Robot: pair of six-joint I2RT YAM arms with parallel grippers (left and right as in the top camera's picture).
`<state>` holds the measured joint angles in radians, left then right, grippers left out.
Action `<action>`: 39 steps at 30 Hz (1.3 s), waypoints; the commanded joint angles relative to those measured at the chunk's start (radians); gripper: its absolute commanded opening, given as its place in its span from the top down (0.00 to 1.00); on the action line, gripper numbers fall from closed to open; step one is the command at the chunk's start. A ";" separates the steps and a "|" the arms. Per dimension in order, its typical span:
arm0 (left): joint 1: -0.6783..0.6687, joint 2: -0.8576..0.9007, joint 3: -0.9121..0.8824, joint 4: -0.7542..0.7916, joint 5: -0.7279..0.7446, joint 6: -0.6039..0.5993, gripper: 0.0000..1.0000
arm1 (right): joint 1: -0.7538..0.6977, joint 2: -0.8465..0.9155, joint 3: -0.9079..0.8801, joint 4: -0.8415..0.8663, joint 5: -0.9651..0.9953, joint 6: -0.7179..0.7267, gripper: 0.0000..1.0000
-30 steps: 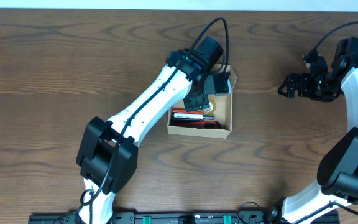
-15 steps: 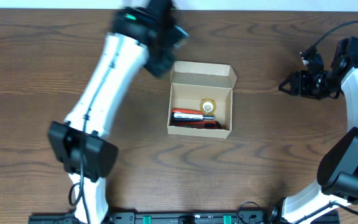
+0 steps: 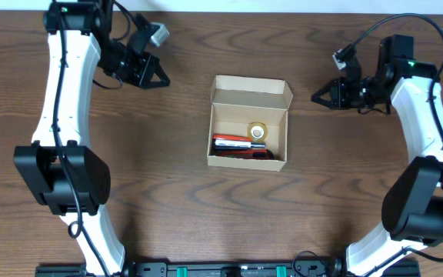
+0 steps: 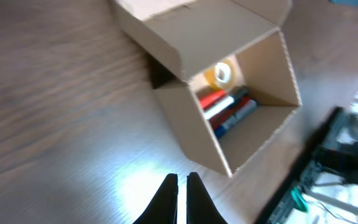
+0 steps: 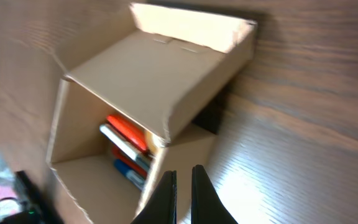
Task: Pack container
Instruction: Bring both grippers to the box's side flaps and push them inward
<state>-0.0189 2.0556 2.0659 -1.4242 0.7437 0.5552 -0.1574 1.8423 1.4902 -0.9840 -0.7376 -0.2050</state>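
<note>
Overhead: tan cardboard container [image 3: 248, 158], flap open, tools inside.

A dark brown table [image 3: 206, 215] with a strong wood grain fills the overhead view. A thin pale strip [image 3: 298, 5] runs beyond its far edge. A black rail [image 3: 229, 271] with green fittings lines the near edge. In the left wrist view, a bright patch of glare [image 4: 126, 180] whitens the tabletop, and the wood looks paler in both wrist views.
</note>
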 commanded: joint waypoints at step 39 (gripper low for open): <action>-0.003 0.145 -0.506 0.436 0.351 0.024 0.94 | 0.028 0.320 -0.002 0.104 -0.284 0.048 0.99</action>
<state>-0.0231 2.1849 1.5639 -0.9966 1.0657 0.5957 -0.1360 2.1532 1.4899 -0.8886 -0.9916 -0.1570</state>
